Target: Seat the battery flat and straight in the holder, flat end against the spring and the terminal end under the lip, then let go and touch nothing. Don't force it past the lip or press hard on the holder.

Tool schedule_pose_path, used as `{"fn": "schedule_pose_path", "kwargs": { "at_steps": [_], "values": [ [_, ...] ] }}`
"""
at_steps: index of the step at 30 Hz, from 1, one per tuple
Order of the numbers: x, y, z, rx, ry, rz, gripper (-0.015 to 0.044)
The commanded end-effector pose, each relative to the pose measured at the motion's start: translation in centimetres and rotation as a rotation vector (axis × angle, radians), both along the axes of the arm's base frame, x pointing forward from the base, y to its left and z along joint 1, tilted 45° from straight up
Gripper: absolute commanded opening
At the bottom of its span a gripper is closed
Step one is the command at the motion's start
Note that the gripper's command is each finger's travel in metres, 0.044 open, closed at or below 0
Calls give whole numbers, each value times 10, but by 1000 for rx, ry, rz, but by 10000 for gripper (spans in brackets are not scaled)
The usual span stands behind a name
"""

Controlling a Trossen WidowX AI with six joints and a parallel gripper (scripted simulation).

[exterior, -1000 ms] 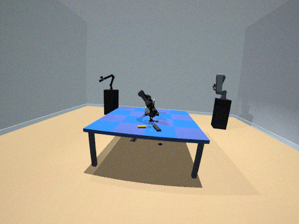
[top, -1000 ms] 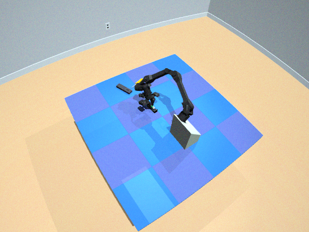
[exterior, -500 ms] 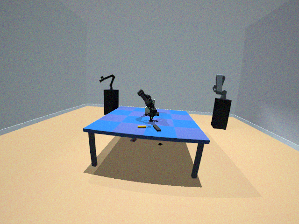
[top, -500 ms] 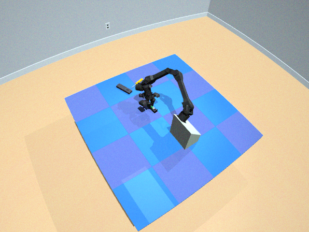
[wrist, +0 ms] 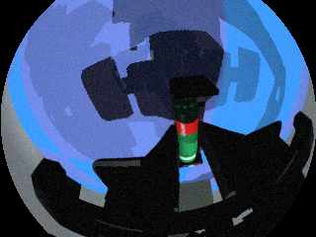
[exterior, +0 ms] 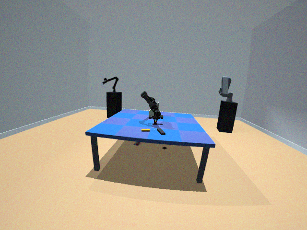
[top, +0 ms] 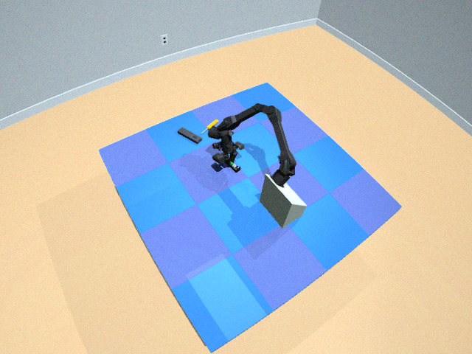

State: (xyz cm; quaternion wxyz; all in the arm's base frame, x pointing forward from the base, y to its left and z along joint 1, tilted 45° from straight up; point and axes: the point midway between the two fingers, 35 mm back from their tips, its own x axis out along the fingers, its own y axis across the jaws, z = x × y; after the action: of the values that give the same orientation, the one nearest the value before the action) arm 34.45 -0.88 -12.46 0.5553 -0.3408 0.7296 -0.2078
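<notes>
The green-and-red battery [wrist: 188,137] is clamped in the pincer [wrist: 189,158], its long axis running straight out from the fingertips so its far end meets the dark holder [wrist: 193,90] just beyond, low over the blue checkered desk [wrist: 59,73], apparently partly entered and not lying flat.

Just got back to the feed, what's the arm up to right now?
The arm's hand is shut on the green and red battery, holding it low over the checkered table. In the wrist view the battery's far end meets a dark block that is probably the holder, but whether it is seated under the lip cannot be told. A yellow-handled tool and a dark flat bar lie untouched nearby.
</notes>
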Motion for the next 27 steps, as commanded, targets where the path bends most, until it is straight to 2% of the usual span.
{"fn": "schedule_pose_path", "kwargs": {
  "at_steps": [1,27],
  "values": [
    [3,0,-2,12,-21,16,63],
    [-2,-5,-1,41,-78,76,63]
  ]
}}
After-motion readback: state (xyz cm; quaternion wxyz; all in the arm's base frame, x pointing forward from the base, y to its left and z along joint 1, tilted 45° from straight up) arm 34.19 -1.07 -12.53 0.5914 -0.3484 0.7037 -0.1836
